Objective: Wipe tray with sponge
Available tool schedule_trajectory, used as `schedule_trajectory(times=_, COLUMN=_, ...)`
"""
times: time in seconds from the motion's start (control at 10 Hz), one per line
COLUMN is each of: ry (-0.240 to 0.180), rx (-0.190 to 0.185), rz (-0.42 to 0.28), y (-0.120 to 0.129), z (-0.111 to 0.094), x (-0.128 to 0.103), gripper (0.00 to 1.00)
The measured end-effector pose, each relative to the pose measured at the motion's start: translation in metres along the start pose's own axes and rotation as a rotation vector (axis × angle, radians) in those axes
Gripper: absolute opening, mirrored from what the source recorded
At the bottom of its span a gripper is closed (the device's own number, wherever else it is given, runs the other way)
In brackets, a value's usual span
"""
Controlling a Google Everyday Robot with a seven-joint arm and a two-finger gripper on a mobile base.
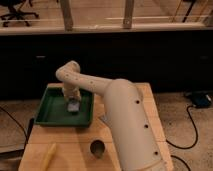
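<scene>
A green tray sits on the left part of the wooden table. My white arm reaches from the lower right over the table into the tray. My gripper points down over the middle right of the tray, holding a small pale grey sponge. The gripper's end hides the top of the sponge.
A yellow banana-like object lies at the table's front left. A dark round cup stands at the front middle. A grey crumpled piece lies right of the tray. A black cable runs over the floor on the right.
</scene>
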Motion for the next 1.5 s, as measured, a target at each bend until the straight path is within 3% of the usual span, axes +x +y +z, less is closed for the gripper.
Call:
schedule_trajectory(times=0.2, ry=-0.034, rx=-0.002, rz=-0.078, y=-0.017, z=0.005, x=-0.024, gripper=0.00)
schedule_trajectory(times=0.4, ry=-0.046, rx=-0.001, rz=-0.102, y=-0.017, z=0.003, x=-0.051, gripper=0.00)
schedule_trajectory(times=0.6, ry=-0.043, rx=-0.001, rz=-0.082, y=-0.001, z=-0.005, x=-0.072, gripper=0.00)
schedule_trajectory(times=0.8, ry=-0.034, rx=-0.017, rz=-0.031, y=0.031, z=-0.012, x=-0.083, gripper=0.00)
schedule_trajectory(times=1.0, ry=-0.025, rx=-0.028, rz=0.018, y=0.058, z=-0.016, x=-0.076, gripper=0.00)
schedule_trajectory(times=1.1, ry=-0.018, rx=-0.041, rz=0.037, y=0.070, z=-0.017, x=-0.061, gripper=0.00)
schedule_trajectory(times=1.5, ry=0.003, rx=-0.044, rz=0.037, y=0.062, z=-0.014, x=-0.015, gripper=0.00)
